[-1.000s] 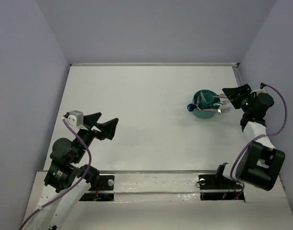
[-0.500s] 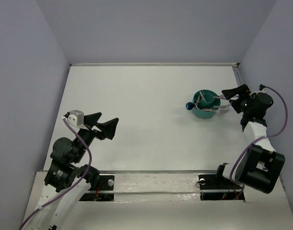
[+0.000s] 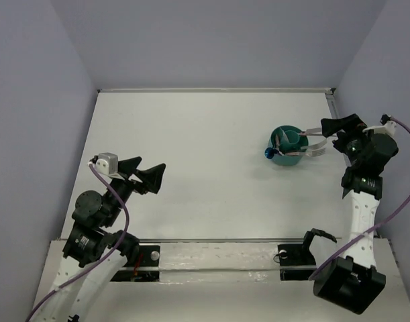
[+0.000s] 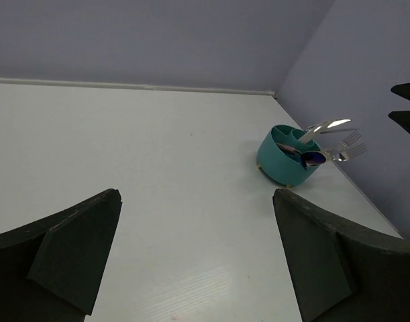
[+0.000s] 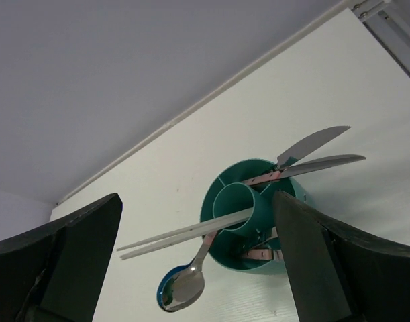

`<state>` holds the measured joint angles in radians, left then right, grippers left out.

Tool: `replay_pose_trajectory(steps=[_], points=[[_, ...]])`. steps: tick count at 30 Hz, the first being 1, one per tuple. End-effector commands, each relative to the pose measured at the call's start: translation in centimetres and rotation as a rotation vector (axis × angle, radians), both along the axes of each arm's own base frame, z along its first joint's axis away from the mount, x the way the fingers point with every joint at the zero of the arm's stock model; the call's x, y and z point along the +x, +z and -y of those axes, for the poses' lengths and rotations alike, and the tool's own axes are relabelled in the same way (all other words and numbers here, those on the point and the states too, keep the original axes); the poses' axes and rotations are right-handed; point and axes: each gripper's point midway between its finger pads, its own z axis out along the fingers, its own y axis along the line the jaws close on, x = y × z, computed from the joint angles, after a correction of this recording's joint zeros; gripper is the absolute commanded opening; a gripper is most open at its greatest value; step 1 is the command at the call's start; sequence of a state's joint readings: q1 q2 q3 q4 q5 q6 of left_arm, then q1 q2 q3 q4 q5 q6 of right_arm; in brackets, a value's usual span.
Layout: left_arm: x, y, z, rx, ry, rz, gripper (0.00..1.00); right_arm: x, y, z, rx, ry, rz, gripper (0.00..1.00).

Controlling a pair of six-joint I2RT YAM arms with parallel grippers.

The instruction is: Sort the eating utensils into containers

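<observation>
Nearest, the left pincer (image 3: 149,169) is hanging wide open and empty; farther out, the right pincer (image 3: 332,134) is hovering fully spread and empty beside the teal cup (image 3: 281,159), which is carrying the utensils (image 5: 305,161) at the bench's (image 3: 191,134) right, so sorting is seemingly finishing and calling for a clean withdrawal.

The cup (image 3: 285,161) stands far right on the table (image 3: 191,168), utensils (image 5: 305,168) in it jutting left and right; the right gripper (image 3: 330,135) hangs just right.

you are looking at a white table (image 3: 191,168) that is carrying a round teal cup (image 3: 285,159), which is standing upright toward the far right, near the table's right edge.
</observation>
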<state>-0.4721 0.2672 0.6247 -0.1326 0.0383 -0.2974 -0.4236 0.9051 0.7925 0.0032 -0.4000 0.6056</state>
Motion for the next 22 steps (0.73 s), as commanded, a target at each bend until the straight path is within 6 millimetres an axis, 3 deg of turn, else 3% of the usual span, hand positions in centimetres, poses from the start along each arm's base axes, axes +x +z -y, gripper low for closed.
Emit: replay_pose_trajectory(steps=[1,3,6,12,15,18,22], points=[[-0.4,3.0,-0.6,-0.053,0.022,0.082,0.99,-2.3,5.3,-2.6,-0.03,0.084,0.151,1.0],[-0.8,4.0,-0.7,-0.077,0.019,0.099,0.99,-4.4,8.0,-5.7,-0.011,0.219,0.238,1.0],[-1.5,6.5,-1.1,-0.111,0.017,0.144,0.99,-7.7,11.7,-8.7,-0.024,0.325,0.341,1.0],[-4.0,14.3,-3.6,-0.184,0.073,0.275,0.99,-14.5,17.9,-11.5,-0.137,0.326,0.457,1.0],[-5.7,17.5,-4.6,-0.212,0.082,0.353,0.99,-16.5,19.3,-12.3,-0.166,0.318,0.468,1.0],[-6.7,19.1,-5.3,-0.221,0.091,0.405,0.99,-16.7,19.4,-12.4,-0.167,0.321,0.465,1.0],[-5.3,17.6,-5.2,-0.19,0.122,0.332,0.99,-15.5,18.0,-12.2,-0.122,0.341,0.44,1.0]])
